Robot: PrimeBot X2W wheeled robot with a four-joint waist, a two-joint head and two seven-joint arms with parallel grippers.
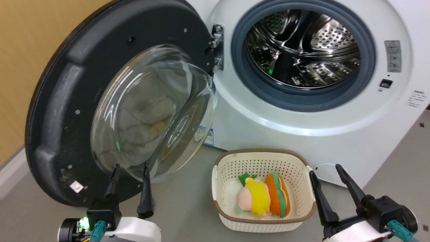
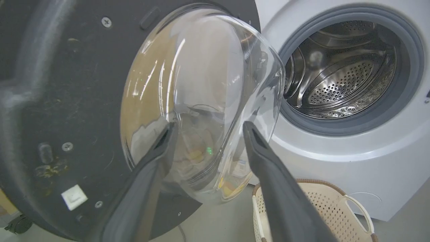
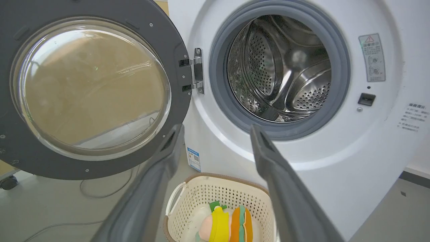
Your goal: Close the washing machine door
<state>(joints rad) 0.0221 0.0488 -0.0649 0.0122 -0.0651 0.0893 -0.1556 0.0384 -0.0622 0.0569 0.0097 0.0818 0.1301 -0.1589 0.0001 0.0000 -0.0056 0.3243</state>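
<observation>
The washing machine door (image 1: 60, 101) stands swung wide open at the left, its black rim around a bulging clear glass bowl (image 1: 151, 111), hinged (image 1: 217, 47) to the white washing machine (image 1: 268, 124). The steel drum (image 1: 302, 47) shows inside the grey gasket. My left gripper (image 1: 130, 169) is open low at the left, fingertips just before the glass bowl (image 2: 201, 101) without clear contact. My right gripper (image 1: 325, 171) is open at the lower right, beside the basket, empty. In the right wrist view the door (image 3: 90, 87) and the washing machine (image 3: 336, 151) lie ahead of the open right gripper (image 3: 216, 132).
A cream perforated basket (image 1: 262, 161) with soft toys (image 1: 262, 198) sits on the grey floor before the machine, between my grippers. A tan wall (image 1: 27, 50) runs behind the door. A cable (image 3: 100, 191) lies on the floor under the door.
</observation>
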